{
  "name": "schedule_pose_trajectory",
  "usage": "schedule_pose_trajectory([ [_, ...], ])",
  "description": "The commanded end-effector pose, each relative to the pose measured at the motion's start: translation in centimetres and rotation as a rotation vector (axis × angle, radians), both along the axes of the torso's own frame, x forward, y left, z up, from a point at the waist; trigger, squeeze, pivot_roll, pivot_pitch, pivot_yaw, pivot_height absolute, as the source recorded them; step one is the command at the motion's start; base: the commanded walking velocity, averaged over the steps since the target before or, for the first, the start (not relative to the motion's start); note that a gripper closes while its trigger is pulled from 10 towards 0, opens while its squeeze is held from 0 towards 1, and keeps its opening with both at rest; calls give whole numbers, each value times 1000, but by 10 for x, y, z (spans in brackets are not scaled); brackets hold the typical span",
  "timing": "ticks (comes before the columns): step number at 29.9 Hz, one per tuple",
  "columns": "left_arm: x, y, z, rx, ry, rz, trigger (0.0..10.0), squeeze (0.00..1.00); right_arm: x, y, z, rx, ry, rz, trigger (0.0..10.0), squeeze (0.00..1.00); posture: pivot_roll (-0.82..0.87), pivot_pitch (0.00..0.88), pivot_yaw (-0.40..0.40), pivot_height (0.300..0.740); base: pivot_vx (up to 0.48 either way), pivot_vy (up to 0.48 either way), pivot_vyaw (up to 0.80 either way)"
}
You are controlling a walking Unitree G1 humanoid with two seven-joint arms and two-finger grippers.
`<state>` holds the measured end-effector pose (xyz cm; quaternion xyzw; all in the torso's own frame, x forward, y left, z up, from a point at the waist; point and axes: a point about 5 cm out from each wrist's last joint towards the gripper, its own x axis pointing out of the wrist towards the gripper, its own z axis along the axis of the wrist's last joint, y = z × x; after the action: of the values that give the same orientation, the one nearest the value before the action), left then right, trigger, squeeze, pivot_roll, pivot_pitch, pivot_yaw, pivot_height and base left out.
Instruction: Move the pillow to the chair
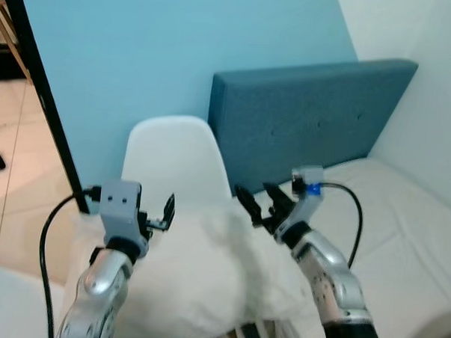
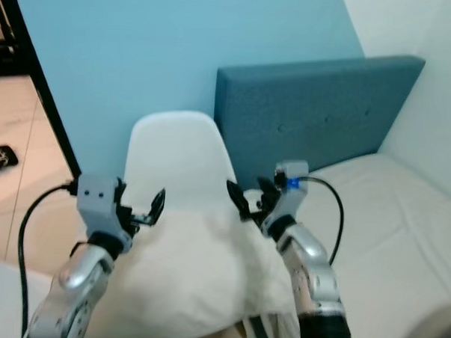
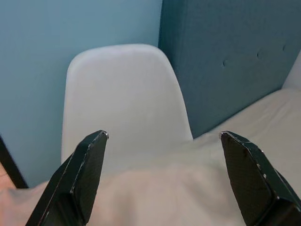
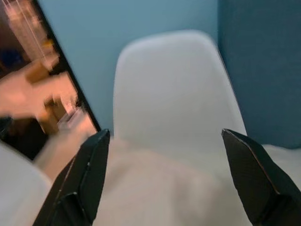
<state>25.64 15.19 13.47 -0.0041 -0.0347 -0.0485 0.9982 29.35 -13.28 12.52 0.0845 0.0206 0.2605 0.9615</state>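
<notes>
A soft white pillow (image 1: 198, 280) lies on the seat of a white plastic chair, against its rounded backrest (image 1: 173, 159). My left gripper (image 1: 162, 215) hovers open just over the pillow's left side, with nothing between its fingers. My right gripper (image 1: 258, 204) is open at the pillow's upper right corner, close to the backrest's right edge. In the left wrist view the black fingers (image 3: 80, 183) spread wide over the pillow (image 3: 178, 197) with the backrest (image 3: 122, 94) beyond. The right wrist view has the same spread fingers (image 4: 254, 179) over the pillow (image 4: 155, 188).
A blue padded headboard (image 1: 310, 113) stands right behind the chair, with the white bed (image 1: 403, 222) to its right. A light blue wall is behind. A black door frame (image 1: 41, 93) and tiled floor (image 1: 9, 144) lie to the left.
</notes>
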Motion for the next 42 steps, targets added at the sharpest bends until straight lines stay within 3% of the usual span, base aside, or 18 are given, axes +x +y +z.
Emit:
schedule_pose_trajectory([
  [1, -2, -1, 1, 3, 3, 1, 10000, 0, -2, 3, 7, -28, -40, 10, 10000, 0, -61, 0, -79, 740, 0, 0, 0],
  [5, -7, 6, -2, -44, 12, 74, 10000, 0, 2, -3, 4, -40, -21, -47, 10000, 0, -54, 0, -88, 740, 0, 0, 0],
  [11, 0, 3, -1, -18, 8, 52, 10000, 0, 14, 1, 3, 12, 19, -60, 10000, 0, -44, 0, -100, 740, 0, 0, -655],
  [21, 7, 2, 0, -24, 13, 27, 10000, 0, 10, -2, 5, -9, 33, -87, 10000, 0, -50, 0, -104, 740, 0, 0, -788],
  [27, 6, 0, 0, -41, 17, 29, 10000, 0, 20, -25, 5, -146, 39, -284, 10000, 0, -49, 0, -116, 740, 0, 0, -788],
  [42, 7, 1, -1, -48, 19, 28, 10000, 0, 22, -38, -1, -165, 73, -358, 10000, 0, -53, 0, -120, 740, 0, 0, -788],
])
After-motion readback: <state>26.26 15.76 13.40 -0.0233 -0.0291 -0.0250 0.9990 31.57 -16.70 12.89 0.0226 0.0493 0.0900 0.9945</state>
